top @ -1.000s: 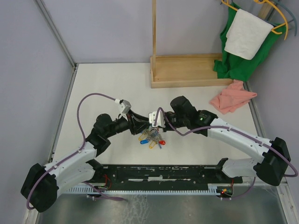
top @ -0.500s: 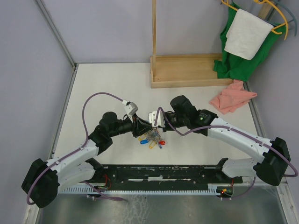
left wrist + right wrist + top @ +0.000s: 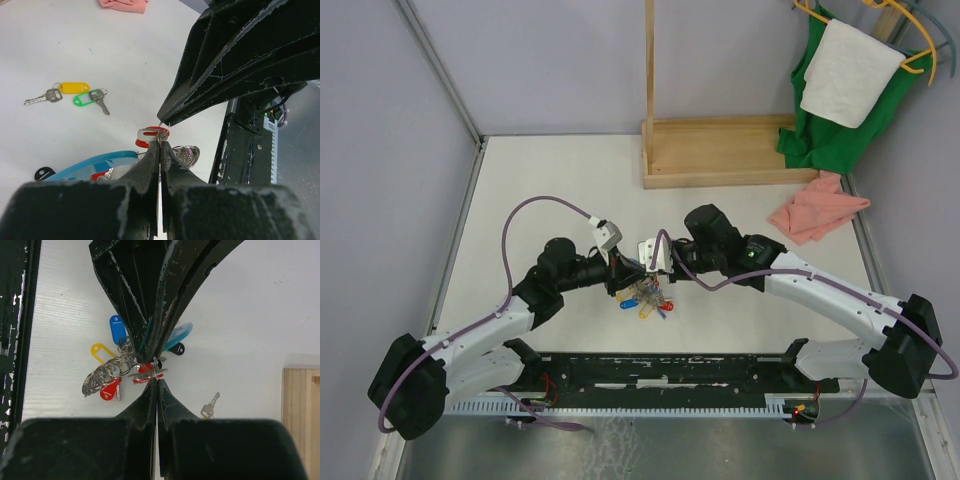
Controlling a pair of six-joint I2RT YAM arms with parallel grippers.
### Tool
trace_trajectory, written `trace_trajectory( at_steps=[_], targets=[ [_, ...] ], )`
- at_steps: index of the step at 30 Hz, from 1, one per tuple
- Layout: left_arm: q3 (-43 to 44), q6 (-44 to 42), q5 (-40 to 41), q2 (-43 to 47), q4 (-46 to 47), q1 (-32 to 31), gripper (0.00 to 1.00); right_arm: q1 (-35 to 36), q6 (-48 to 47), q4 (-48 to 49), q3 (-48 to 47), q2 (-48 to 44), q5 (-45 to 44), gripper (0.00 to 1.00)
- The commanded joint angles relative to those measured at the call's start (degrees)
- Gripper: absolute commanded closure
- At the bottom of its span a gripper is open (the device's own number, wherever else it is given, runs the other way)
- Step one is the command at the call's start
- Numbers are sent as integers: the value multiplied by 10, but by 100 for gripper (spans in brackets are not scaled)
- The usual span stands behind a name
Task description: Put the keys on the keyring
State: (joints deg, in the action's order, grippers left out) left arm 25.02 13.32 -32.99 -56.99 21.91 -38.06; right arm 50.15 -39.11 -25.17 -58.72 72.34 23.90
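Pinching the red-tagged key (image 3: pixel 150 134) at its tag end, left gripper (image 3: pixel 159 142) is clenched. Right gripper (image 3: pixel 155 382) is also clenched, tip to tip against it; whether it grasps the small ring cannot be told. Keyring (image 3: pixel 95 164) sits just below both tips, equally near each arm, its blue band curving leftward in the left wrist view. Yellow-tagged key (image 3: pixel 74 88) lies well apart. No legible writing.

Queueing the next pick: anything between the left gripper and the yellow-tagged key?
Yes: the green-tagged key lies on the table right beside the yellow-tagged key, on the left gripper's side. Otherwise nothing visible lies between them.
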Motion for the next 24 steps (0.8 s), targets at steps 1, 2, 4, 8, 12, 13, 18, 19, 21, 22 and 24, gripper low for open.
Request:
trace_trajectory(
  at_steps=[1, 2, 4, 8, 12, 13, 18, 19, 21, 22, 24],
  targets=[
    [13, -33, 5, 21, 7, -3, 97, 3, -1, 22, -7, -20, -18, 99],
    [7, -30, 14, 28, 13, -3, 97, 2, 0, 25, 1, -25, -25, 99],
    [-7, -25, 27, 42, 36, -4, 97, 0, 7, 31, 16, -32, -32, 99],
    [-41, 9, 38, 59, 120, -3, 97, 0, 22, 46, 43, -36, -23, 99],
    [-58, 24, 46, 57, 175, -3, 97, 0, 49, 98, 72, -44, 6, 99],
    [-60, 25, 46, 54, 183, -4, 97, 0, 55, 108, 76, -44, 14, 99],
    [-66, 29, 44, 31, 226, -4, 97, 0, 64, 152, 99, -48, 8, 99],
    [-65, 29, 42, 27, 228, -3, 97, 0, 65, 161, 106, -52, 4, 99],
    [-68, 29, 40, 23, 234, -3, 97, 0, 65, 174, 113, -60, -2, 93],
    [-69, 28, 39, 22, 238, -3, 97, 0, 65, 176, 114, -61, -3, 90],
    [-73, 28, 36, 22, 243, -3, 97, -1, 64, 175, 112, -58, -1, 85]
  ],
)
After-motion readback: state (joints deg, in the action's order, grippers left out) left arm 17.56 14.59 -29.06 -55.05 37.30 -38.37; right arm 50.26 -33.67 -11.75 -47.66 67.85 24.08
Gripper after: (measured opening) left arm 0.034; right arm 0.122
